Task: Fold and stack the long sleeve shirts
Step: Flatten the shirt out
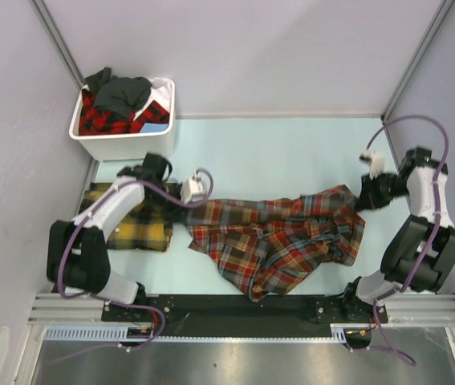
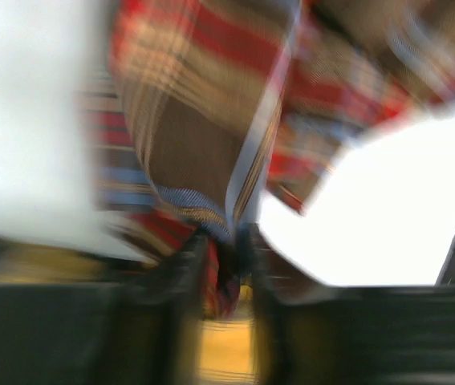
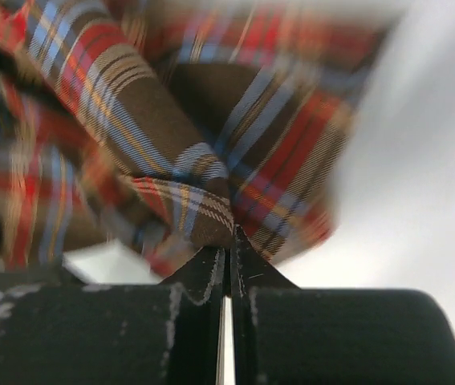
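The red-brown shirt is held at both ends, so the step in hand is judged to be spreading it flat for folding. This is best done if the two grips are drawn apart evenly and level, so that the bunched middle is pulled smooth before the cloth is laid on the tabletop. A gentle pull is advised, since only a small fold is caught on each side and could be slipped out.

The left end effector is seen, in a blurred wrist view, pinching a fold at the shirt's left end. The right end effector is pressed together on the shirt's right edge. Between them the shirt is draped, rumpled, across the near middle of the tabletop. The yellow-and-green shirt lies folded under the left arm, just beside the red-brown one.
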